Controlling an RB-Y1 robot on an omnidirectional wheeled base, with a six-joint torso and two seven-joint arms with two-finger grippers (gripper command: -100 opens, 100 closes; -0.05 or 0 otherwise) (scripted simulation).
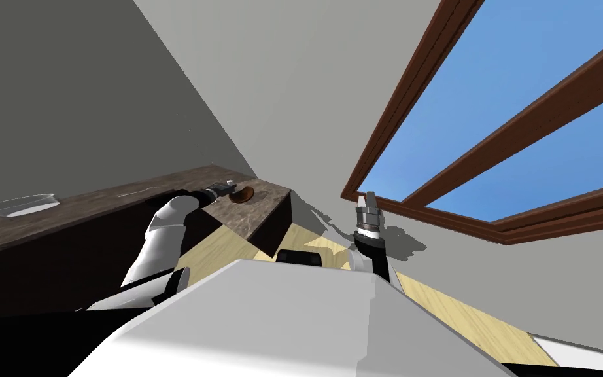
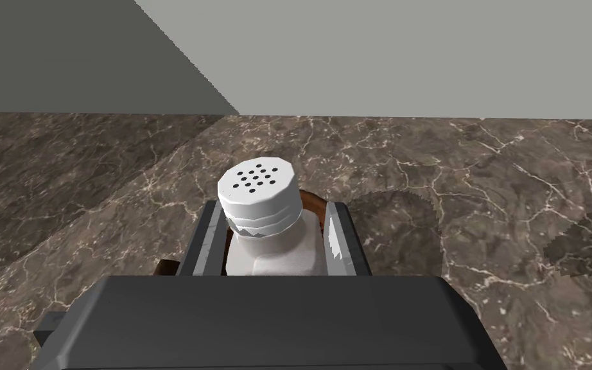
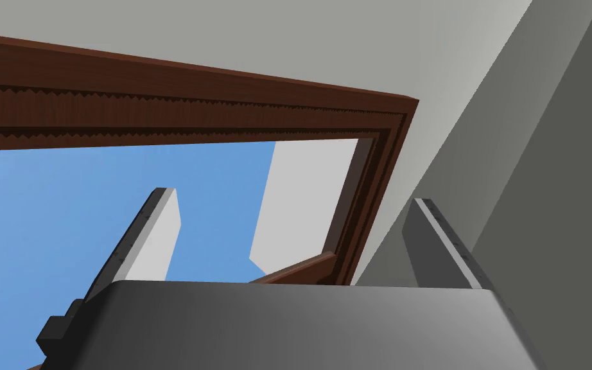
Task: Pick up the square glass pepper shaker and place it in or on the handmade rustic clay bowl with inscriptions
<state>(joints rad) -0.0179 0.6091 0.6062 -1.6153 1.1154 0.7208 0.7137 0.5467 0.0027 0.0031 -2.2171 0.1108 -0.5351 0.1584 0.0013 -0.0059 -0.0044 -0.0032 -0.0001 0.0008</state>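
Right, from the head view my left hand [image 1: 227,188] is reached out over the far end of the dark, brown-veined marble desk [image 1: 97,203]. The small white square pepper shaker with a round perforated cap [image 1: 229,182] sits between its fingers, and the low brown clay bowl [image 1: 242,194] lies just beyond and beneath the fingertips. My right hand [image 1: 367,199] is raised well apart, beside the window.

In the left wrist view the fingers [image 2: 206,234] are clamped on the shaker's flat sides just below the cap. The bowl's brown rim [image 2: 312,203] peeks out behind and under the shaker, so I judge it is over the bowl, though I cannot tell if its base touches.

The shaker's long axis runs base to cap, roughly upright to the desk, with the cap pointing up and out past the fingertips.

I would lower it slowly, hold it plumb, release only once it is seated, then back straight out clear of the rim.

In the right wrist view those fingers stand wide apart, holding nothing.
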